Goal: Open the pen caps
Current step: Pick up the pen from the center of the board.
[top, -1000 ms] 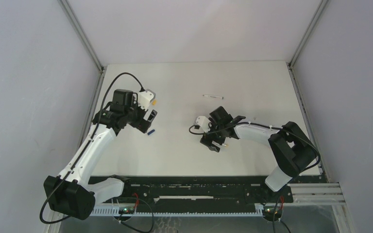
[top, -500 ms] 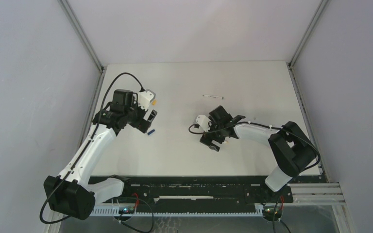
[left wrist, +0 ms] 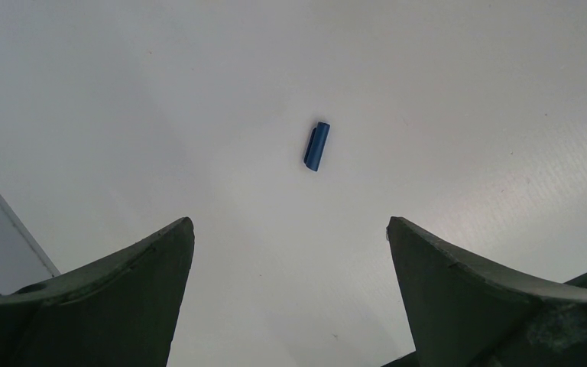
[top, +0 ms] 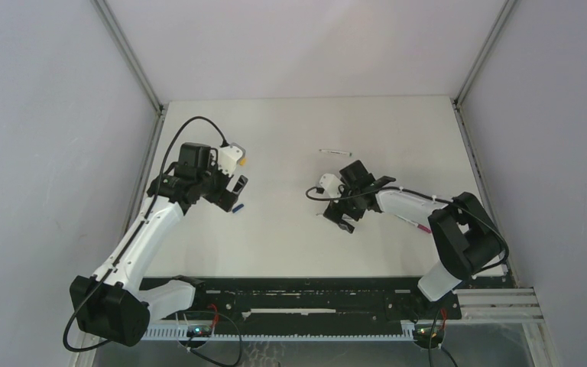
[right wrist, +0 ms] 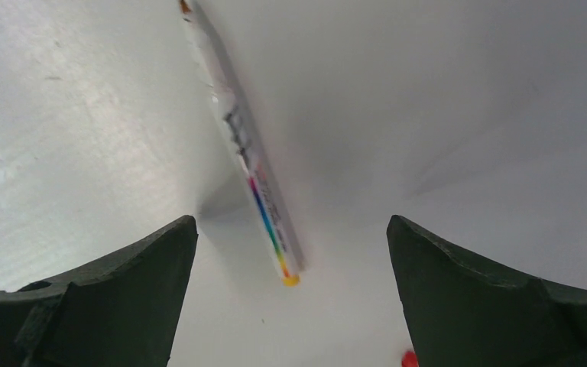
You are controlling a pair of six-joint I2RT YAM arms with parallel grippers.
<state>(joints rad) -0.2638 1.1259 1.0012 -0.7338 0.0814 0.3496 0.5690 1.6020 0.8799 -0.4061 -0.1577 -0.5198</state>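
top external: left gripper (top: 235, 189) hangs over the left part of the white table (top: 290, 252). blue pen cap (top: 237, 208) lies loose on the table just at its near side. right gripper (top: 343, 220) is low over the table centre. one white pen (top: 335, 152) lies alone further back, well apart from both arms. a pen with a magenta end (top: 414, 223) lies on the table close by the right forearm.

left wrist: jaws spread wide, nothing between them. the blue pen cap lies flat ahead of the fingertips (left wrist: 176, 229), untouched, slightly tilted.

right wrist: jaws wide apart too, gripping nothing. a white pen with rainbow print (right wrist: 241, 145) lies on the table in the gap ahead of the fingers, touching neither. its yellow end is nearest the gripper, and the far end, at the frame's top edge, looks orange-brown. can't tell if either end is a cap. small red bit (right wrist: 409, 358) at the bottom edge beside the right-hand finger, can't tell what it is.
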